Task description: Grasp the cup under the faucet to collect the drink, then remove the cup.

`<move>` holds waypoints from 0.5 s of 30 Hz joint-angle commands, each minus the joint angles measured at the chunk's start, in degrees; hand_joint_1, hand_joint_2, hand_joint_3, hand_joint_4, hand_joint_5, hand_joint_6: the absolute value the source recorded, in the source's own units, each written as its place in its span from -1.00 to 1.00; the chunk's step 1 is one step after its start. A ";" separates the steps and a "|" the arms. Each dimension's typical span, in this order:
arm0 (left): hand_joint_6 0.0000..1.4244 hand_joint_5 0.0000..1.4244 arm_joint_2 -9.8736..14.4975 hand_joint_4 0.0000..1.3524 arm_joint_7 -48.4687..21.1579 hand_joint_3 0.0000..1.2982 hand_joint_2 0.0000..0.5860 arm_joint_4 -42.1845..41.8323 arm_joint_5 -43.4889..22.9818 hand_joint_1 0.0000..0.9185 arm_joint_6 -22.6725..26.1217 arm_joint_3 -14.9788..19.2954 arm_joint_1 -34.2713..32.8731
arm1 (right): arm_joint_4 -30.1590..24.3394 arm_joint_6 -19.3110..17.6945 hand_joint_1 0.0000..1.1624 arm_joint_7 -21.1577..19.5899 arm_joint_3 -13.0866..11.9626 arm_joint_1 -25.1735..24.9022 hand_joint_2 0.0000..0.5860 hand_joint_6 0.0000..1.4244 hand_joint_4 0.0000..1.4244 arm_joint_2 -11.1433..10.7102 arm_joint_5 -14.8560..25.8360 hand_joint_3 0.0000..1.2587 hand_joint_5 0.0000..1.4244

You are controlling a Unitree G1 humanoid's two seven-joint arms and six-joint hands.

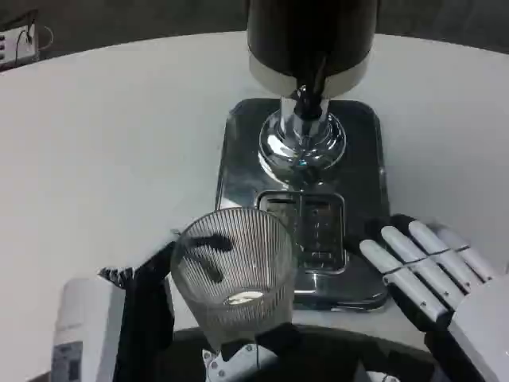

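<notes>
Ribbed glass cup (pixel 235 274) seemingly held by left fingers (pixel 208 243), near tray edge (pixel 224 171); right fingers (pixel 413 263) wide.

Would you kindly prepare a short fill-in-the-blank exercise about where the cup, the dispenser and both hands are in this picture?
1. The ribbed glass cup is held by the robot's ____ hand.
2. The right hand rests with its fingers ____, holding nothing.
3. The cup sits ____ of the drip grate, not under the faucet.
4. The drink dispenser stands on a shiny ____ base.

Missing words: left; apart; left; metal
</notes>
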 commanded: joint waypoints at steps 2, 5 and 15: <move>1.00 0.89 -0.30 0.75 0.12 0.55 -0.16 -0.99 -0.26 0.17 -1.69 0.01 0.09 | -0.71 -0.19 -0.61 0.44 0.42 0.34 0.74 -0.84 -0.89 0.55 -0.05 -0.80 -0.90; 1.00 0.89 -0.30 0.75 0.09 0.55 -0.16 -0.98 -0.20 0.17 -1.70 0.01 0.13 | -0.86 -0.32 -0.61 0.34 0.37 0.22 0.74 -0.84 -0.89 0.55 -0.16 -0.80 -0.90; 1.00 0.89 -0.41 0.75 0.10 0.55 -0.15 -0.86 0.36 0.17 -1.71 -0.45 -0.08 | -1.09 -0.25 -0.62 0.65 0.30 0.44 0.75 -0.84 -0.88 0.75 -0.16 -0.80 -0.90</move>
